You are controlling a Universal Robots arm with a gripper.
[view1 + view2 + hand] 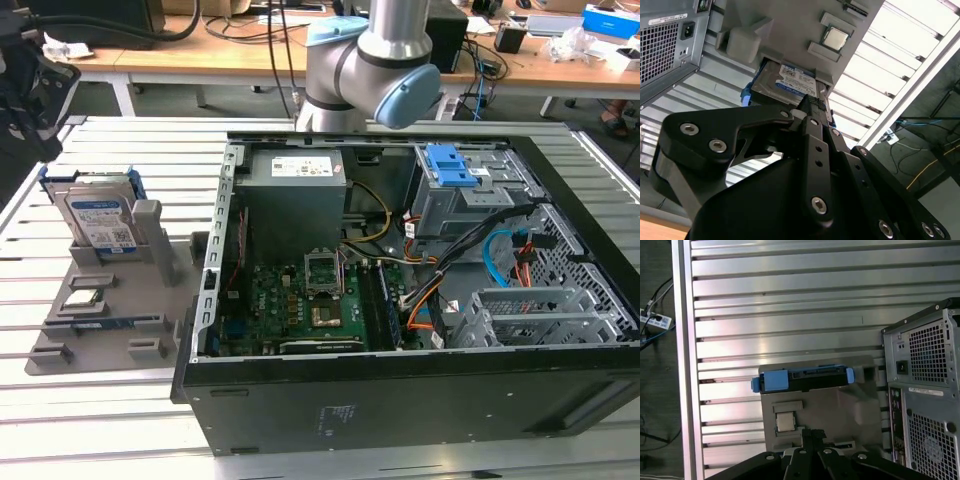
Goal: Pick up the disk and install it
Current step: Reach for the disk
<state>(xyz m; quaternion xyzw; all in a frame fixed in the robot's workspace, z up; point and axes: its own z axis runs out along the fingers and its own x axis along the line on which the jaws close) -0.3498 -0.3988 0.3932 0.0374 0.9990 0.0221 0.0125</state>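
Here, disk (785, 82) slotted in holder (785, 25), apart from closed fingers (812, 107).

This is a robotics lab or test workshop. A robot arm (372, 60) rises over a slotted aluminium table (100, 420). On the table an open computer case (400, 400) lies beside a grey fixture (125, 300) that holds the disk (100, 215) and a processor chip (85, 298). Behind stand wooden benches (230, 55) strewn with cables and boxes, and a power strip (652, 320) lies on the floor.
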